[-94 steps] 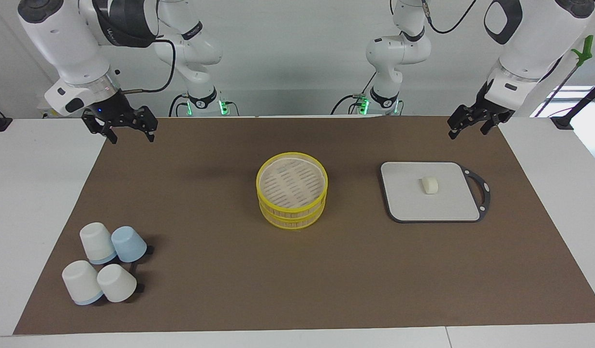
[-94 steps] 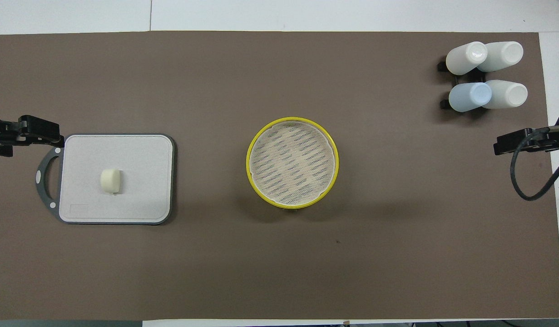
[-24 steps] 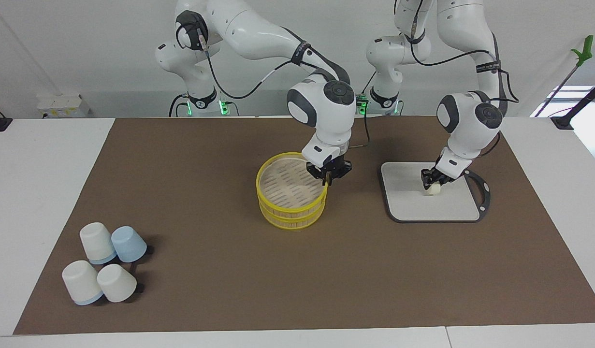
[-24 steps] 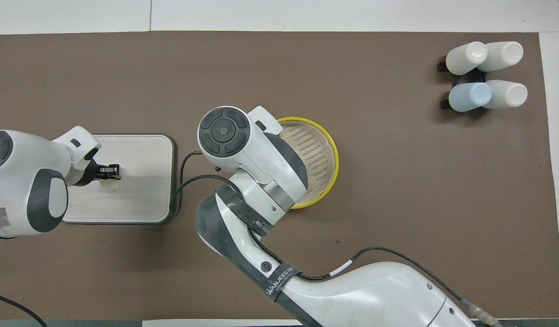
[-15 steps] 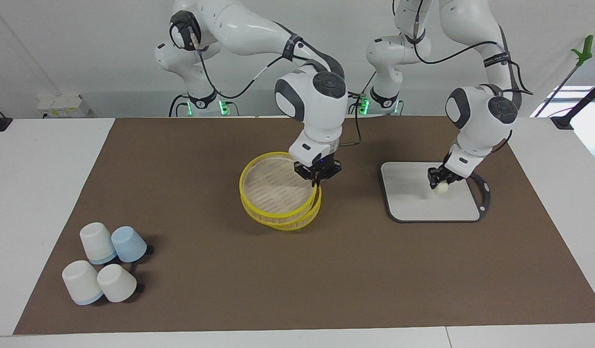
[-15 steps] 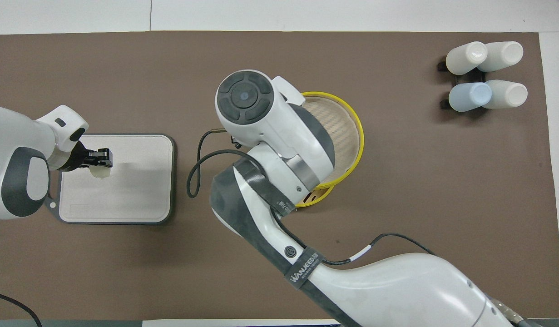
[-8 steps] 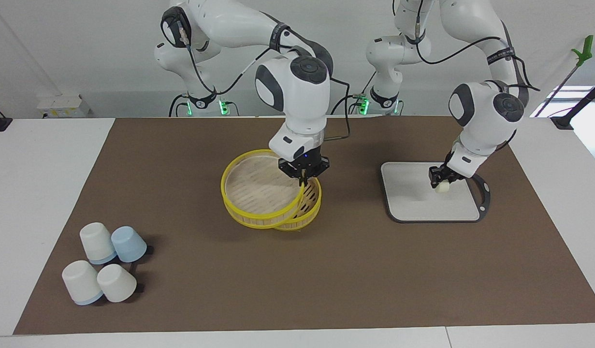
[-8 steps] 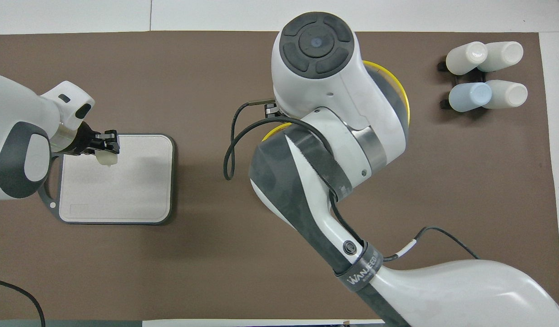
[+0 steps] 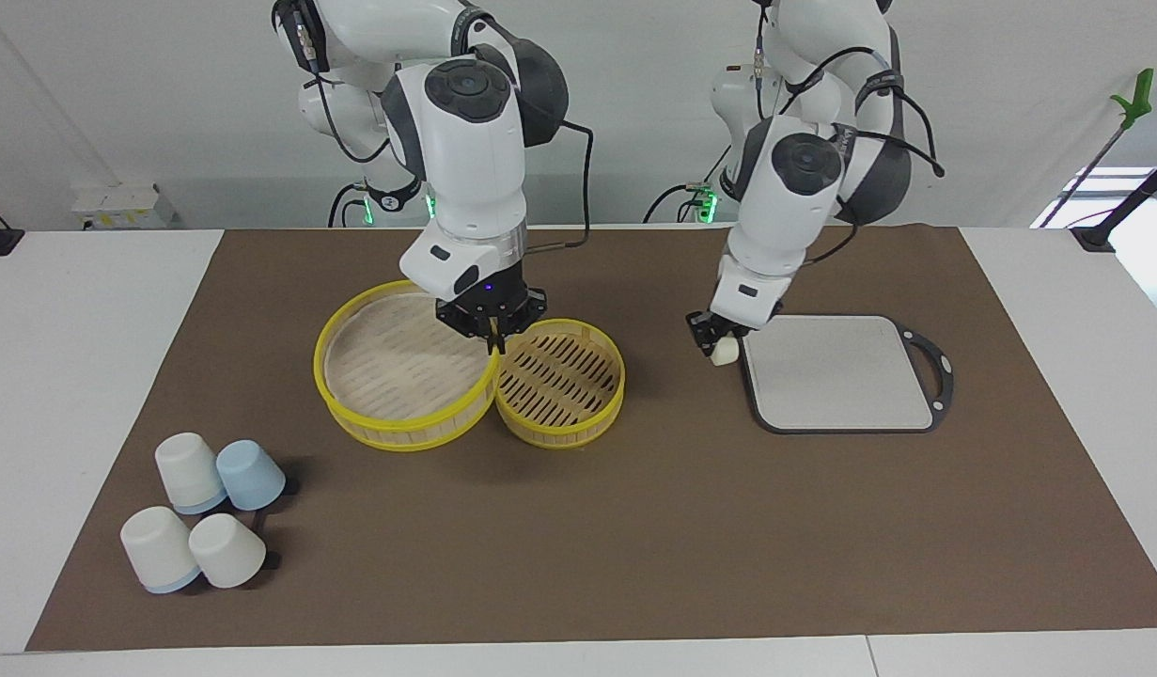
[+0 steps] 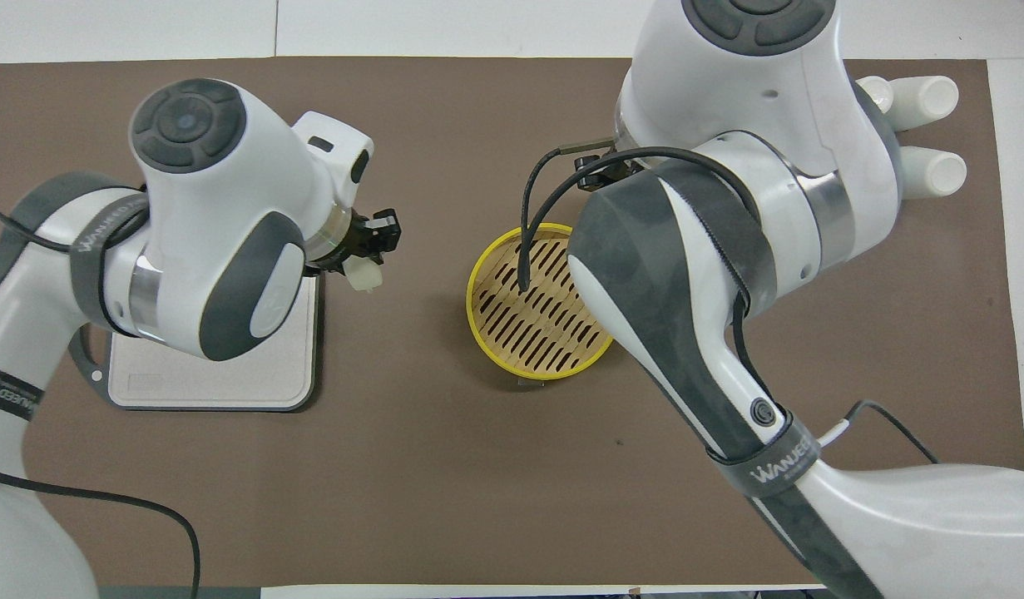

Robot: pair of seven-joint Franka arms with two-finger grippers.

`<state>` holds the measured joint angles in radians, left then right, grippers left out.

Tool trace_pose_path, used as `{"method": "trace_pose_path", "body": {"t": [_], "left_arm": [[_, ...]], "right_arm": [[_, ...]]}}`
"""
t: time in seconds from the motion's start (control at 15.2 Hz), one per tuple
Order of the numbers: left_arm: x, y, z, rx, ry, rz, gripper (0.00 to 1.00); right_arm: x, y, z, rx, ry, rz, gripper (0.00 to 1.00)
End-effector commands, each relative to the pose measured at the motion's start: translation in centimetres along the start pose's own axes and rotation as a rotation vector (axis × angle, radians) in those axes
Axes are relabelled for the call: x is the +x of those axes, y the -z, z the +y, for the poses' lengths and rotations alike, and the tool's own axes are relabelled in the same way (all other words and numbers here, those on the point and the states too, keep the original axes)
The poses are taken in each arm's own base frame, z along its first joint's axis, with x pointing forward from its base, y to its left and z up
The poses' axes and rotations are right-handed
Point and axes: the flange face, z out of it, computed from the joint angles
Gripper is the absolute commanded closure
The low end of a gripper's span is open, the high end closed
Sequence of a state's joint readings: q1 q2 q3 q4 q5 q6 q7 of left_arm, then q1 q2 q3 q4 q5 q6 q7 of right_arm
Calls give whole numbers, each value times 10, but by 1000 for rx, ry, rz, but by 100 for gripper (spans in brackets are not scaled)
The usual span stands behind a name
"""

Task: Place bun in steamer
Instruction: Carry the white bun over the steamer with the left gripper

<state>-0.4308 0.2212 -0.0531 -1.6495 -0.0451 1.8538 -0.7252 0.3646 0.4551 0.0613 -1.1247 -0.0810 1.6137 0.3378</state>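
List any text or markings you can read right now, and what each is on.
"WANJEED": strap on the right arm, overhead view.
"WANJEED", partly cut off: strap on the left arm, overhead view.
Facing view: straps on both arms carry print too small to read.
Nothing readable on the steamer, board or cups.

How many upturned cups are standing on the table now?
4, in one cluster at the right arm's end of the table: three white cups and one pale blue cup. None seems hidden.
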Motion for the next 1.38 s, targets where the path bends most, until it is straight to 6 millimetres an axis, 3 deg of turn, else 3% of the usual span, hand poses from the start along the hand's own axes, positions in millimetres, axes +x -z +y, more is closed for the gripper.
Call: {"method": "trace_pose_path", "body": {"t": [0.0,0.13,0.33,0.4,0.66,0.72,0.92,1.12,1.32], "left_arm": [[-15,7,48,-36,56,-26,58],[-39,4,92,-56,50,-36,58],[-69,-42,154,-9,73,-58,58],[-76,-55,166,2,84,-49,58],[-94,-86,176,13,56,-43,58],[-95,-103,178,25,55,-49,58],[-89,-129,170,35,59,-28,58],[-79,-135,166,9,72,-10,58],[-82,-151,161,15,74,-12,57]], "right_arm": [[6,2,40,14,21,-13,100],[8,-1,56,11,30,-23,100],[5,-6,67,8,31,-37,100],[6,-10,73,9,29,-39,100],[11,-22,117,87,21,-36,100],[12,-21,122,90,27,-34,100],[9,-27,126,86,36,-49,100],[6,-33,134,86,34,-49,100],[5,-36,133,86,35,-43,100]]}}
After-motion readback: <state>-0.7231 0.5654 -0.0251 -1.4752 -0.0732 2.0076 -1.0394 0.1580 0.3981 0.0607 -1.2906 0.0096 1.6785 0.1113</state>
